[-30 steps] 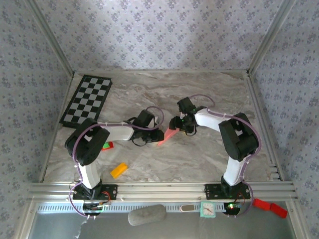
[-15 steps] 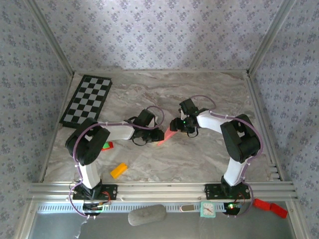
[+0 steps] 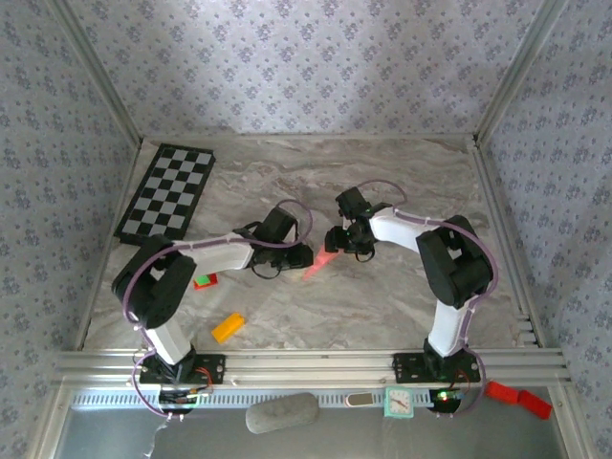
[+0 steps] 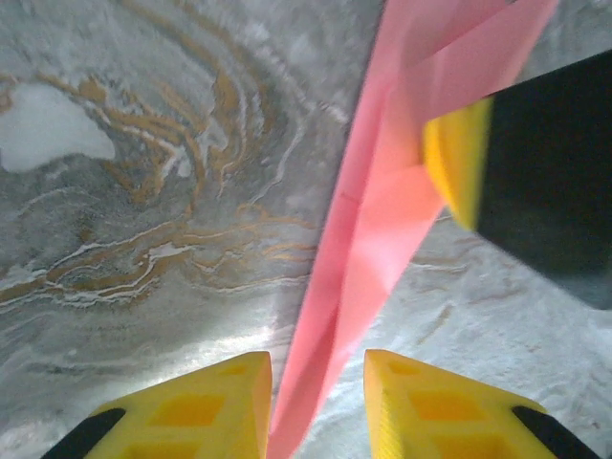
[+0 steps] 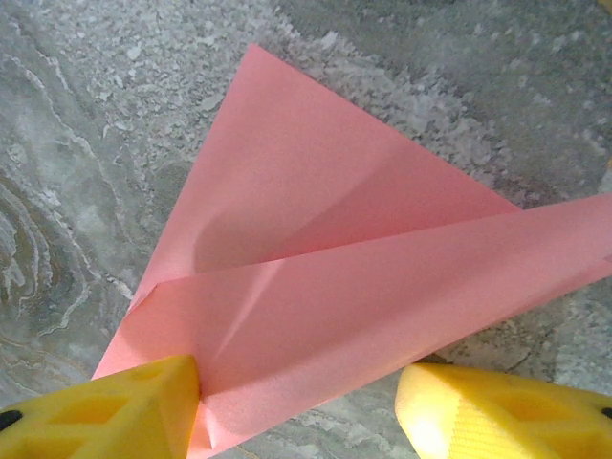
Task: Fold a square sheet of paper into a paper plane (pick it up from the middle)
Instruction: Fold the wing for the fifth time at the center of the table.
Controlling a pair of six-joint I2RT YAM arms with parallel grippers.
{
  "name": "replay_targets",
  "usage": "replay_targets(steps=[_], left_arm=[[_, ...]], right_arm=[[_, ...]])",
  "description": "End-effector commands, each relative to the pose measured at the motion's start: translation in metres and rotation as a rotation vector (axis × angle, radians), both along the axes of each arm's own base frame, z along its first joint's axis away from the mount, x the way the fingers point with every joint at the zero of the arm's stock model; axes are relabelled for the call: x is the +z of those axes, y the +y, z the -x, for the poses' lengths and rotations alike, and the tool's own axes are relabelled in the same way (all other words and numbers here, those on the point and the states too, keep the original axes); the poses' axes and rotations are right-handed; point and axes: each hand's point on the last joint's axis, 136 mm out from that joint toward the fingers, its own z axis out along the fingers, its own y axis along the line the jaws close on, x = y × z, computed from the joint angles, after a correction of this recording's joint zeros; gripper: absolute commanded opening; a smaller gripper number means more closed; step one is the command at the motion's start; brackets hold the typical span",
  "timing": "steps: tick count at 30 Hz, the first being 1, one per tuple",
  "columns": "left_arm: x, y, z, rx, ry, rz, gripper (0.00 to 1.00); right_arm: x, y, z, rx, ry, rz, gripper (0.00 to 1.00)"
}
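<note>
Marble table — paper plane under left claw

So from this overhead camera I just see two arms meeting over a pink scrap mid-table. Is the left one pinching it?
Observer: No, its wrist camera shows the left fingers apart, with the narrow tail of the paper running through the gap.
Operator: And the right one?
Observer: The right fingers are spread wide at the broad end; one tip touches the paper's edge.
Operator: Is it folded yet?
Observer: Yes, one flap lies folded over another, creases showing.
</note>
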Motion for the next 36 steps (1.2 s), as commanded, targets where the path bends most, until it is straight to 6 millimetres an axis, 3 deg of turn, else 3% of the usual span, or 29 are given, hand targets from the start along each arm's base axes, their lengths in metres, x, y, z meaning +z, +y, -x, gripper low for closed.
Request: replay_targets(steps=[1, 7, 13, 36], left_arm=[[0.022, -0.006, -0.001, 0.007, -0.019, 0.053, 0.31], [0.025, -0.038, 0.009, -0.043, 0.046, 0.178, 0.22], [0.009, -0.048, 0.008, -0.039, 0.093, 0.186, 0.14], [-0.028, -0.035, 0.001, 0.021, 0.119, 0.095, 0.09]], right_arm=[[-0.073, -0.029, 0.039, -0.004, 0.171, 0.151, 0.65], [-0.075, -0.029, 0.04, -0.012, 0.183, 0.15, 0.65], [-0.075, -0.029, 0.041, -0.017, 0.183, 0.146, 0.64], [-0.078, -0.027, 0.044, -0.012, 0.195, 0.147, 0.62]])
